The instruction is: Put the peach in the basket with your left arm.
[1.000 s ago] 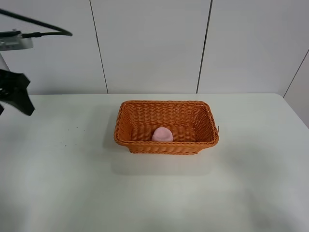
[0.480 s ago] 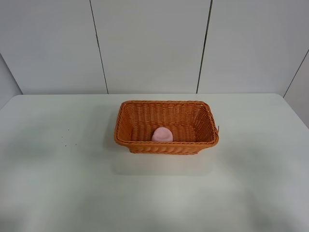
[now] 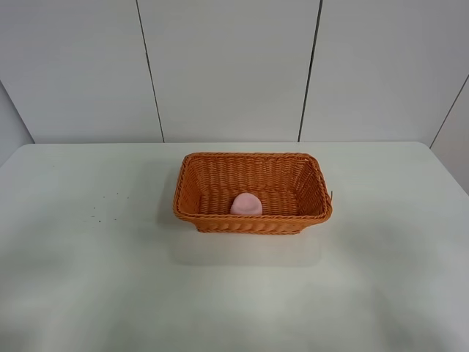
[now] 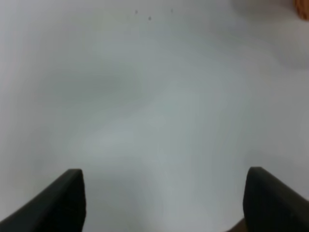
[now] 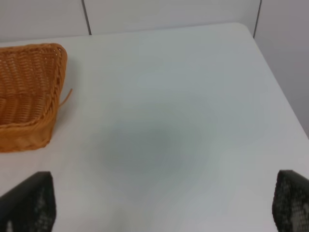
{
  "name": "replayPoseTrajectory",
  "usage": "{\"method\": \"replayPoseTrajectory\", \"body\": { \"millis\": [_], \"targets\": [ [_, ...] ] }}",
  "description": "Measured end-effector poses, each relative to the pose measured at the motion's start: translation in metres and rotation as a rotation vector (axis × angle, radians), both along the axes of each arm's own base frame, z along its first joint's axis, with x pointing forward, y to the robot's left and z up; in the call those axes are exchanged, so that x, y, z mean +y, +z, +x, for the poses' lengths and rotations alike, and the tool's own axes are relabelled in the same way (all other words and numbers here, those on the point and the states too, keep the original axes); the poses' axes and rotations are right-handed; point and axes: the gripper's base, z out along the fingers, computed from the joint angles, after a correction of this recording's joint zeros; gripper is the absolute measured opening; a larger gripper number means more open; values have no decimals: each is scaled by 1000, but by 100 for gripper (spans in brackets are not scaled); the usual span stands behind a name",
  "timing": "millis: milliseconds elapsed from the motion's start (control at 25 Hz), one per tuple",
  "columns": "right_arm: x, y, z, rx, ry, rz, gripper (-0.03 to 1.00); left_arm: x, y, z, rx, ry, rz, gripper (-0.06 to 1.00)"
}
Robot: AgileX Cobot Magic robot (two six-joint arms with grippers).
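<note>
The pale pink peach (image 3: 246, 204) lies inside the orange wicker basket (image 3: 192, 192), near its front wall, in the middle of the white table. Neither arm shows in the exterior high view. In the left wrist view my left gripper (image 4: 164, 200) is open and empty over bare table, its two black fingertips (image 4: 65, 200) wide apart; only a sliver of orange basket (image 4: 303, 9) shows at one corner. In the right wrist view my right gripper (image 5: 164, 205) is open and empty, with the basket's corner (image 5: 29, 96) off to one side. The peach is hidden in both wrist views.
The white table (image 3: 88, 279) spreads around the basket, with a few small dark specks (image 3: 102, 209) to its left. A white panelled wall (image 3: 234, 66) stands behind. The table's far edge and corner show in the right wrist view (image 5: 244, 29).
The left arm, seen at the far left edge one second ago, has withdrawn out of the exterior high view. The peach and basket have not moved.
</note>
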Motion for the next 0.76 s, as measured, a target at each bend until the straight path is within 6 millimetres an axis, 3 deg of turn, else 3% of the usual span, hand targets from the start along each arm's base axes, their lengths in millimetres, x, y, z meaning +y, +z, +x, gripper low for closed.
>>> {"method": "replayPoseTrajectory", "body": {
  "millis": [320, 760],
  "targets": [
    [0, 0, 0, 0, 0, 0, 69, 0, 0, -18, -136, 1, -1, 78],
    [0, 0, 0, 0, 0, 0, 69, 0, 0, -19, -144, 2, -2, 78]
  ]
}}
